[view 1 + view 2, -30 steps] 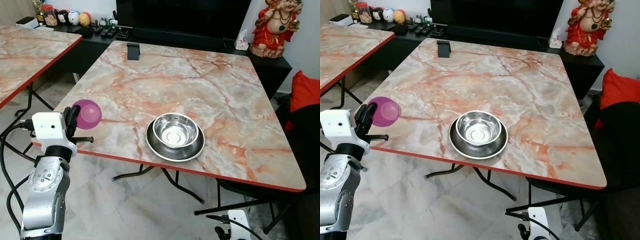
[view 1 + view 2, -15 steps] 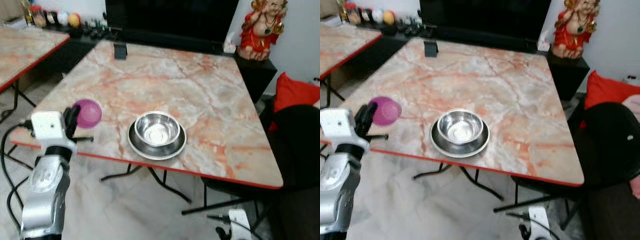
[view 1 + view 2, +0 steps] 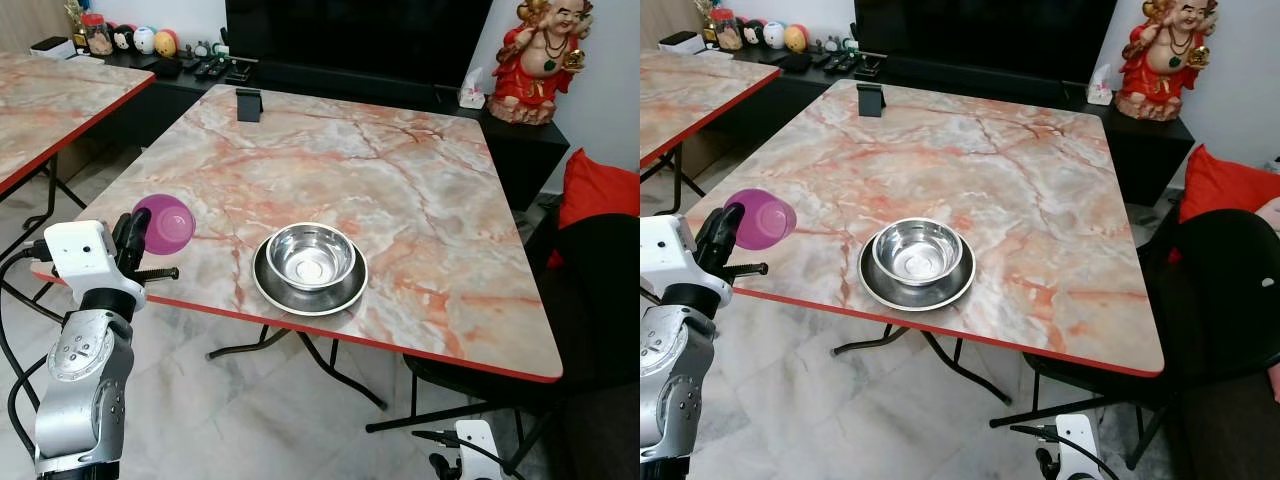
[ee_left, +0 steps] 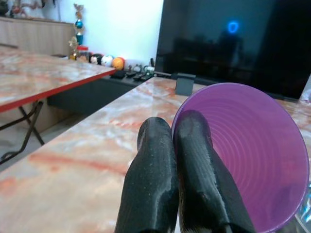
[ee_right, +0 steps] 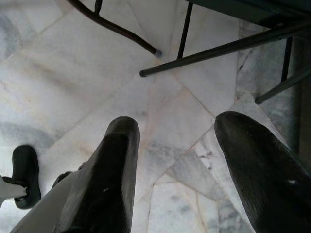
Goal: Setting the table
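At the left of the frame the left gripper [image 3: 135, 240] pinches the rim of a purple cup [image 3: 165, 223], fingers [image 4: 187, 160] clamped on its wall, holding it tilted over the table's [image 3: 420, 190] near left edge. The cup looks like light, thin plastic, probably slick and springy, so a rim pinch suits it. A steel bowl [image 3: 310, 255] sits in a plate [image 3: 345, 297] mid-frame. Low right, the right gripper [image 5: 170, 170] hangs above the floor, fingers spread.

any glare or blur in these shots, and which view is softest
Left eye view: sharp, with a bright glint inside the steel bowl. Left wrist view: background soft, a blue light reflected on the dark screen, the purple cup close and slightly blurred. Right wrist view: the fingers out of focus, floor tiles sharper.
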You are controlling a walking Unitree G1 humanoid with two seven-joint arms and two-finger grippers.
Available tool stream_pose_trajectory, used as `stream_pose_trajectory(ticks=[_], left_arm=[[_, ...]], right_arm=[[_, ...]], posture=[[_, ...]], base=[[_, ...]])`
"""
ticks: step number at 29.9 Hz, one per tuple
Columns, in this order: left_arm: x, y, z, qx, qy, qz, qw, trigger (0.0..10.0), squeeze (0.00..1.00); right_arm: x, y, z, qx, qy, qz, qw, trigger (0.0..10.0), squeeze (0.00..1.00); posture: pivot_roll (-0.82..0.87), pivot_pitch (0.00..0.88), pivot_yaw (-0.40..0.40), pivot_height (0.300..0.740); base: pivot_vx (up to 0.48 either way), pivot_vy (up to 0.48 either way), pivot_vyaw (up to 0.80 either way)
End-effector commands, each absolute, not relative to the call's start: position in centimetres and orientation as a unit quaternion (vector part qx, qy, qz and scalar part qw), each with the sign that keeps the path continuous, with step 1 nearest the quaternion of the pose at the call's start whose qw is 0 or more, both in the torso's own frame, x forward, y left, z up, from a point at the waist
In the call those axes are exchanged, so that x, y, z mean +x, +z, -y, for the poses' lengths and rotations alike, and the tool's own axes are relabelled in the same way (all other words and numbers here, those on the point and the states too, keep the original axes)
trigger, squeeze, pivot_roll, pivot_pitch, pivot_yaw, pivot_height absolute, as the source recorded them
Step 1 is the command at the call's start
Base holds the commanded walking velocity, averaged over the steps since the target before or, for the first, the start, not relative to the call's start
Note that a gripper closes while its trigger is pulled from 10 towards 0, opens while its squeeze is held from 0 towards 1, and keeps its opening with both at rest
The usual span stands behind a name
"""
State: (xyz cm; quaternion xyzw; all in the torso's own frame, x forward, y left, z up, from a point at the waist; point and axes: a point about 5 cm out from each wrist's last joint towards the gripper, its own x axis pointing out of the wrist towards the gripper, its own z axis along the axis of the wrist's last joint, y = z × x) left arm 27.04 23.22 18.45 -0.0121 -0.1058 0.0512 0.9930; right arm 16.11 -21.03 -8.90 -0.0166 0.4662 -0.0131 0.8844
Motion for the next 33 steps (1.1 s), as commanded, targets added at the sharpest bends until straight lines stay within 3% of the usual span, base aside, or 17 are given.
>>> stream_pose_trajectory(ticks=[1, 6, 14, 25, 33], left_arm=[[27.3, 19.1, -23.0, -0.014, 0.035, 0.109, 0.993, 10.0, 0.00], [27.4, 19.3, -23.6, -0.061, 0.016, 0.100, 0.993, 10.0, 0.00], [27.4, 19.8, -24.1, -0.046, 0.003, 0.098, 0.994, 10.0, 0.00], [27.4, 19.8, -22.4, -0.076, -0.092, 0.057, 0.991, 10.0, 0.00], [27.4, 18.6, -21.3, -0.031, -0.146, -0.054, 0.987, 10.0, 0.00]], right_arm=[[16.3, -8.8, 21.2, -0.015, -0.017, -0.465, 0.885, 10.0, 0.00], [16.3, -8.8, 21.2, -0.019, -0.017, -0.464, 0.886, 10.0, 0.00], [16.3, -8.8, 21.2, -0.021, -0.014, -0.464, 0.885, 10.0, 0.00], [16.3, -8.8, 21.2, -0.021, -0.014, -0.464, 0.885, 10.0, 0.00], [16.3, -8.8, 21.2, -0.021, -0.013, -0.465, 0.885, 10.0, 0.00]], posture=[[0.06, 0.000, -0.104, 0.740], [0.06, 0.000, -0.102, 0.740], [0.07, 0.000, -0.105, 0.740], [0.06, 0.000, -0.104, 0.740], [0.07, 0.000, -0.106, 0.740]], base=[[0.319, 0.000, -0.76], [0.319, 0.000, 0.00], [0.323, 0.000, 0.00], [0.000, 0.000, 0.00], [0.000, 0.000, 0.00]])
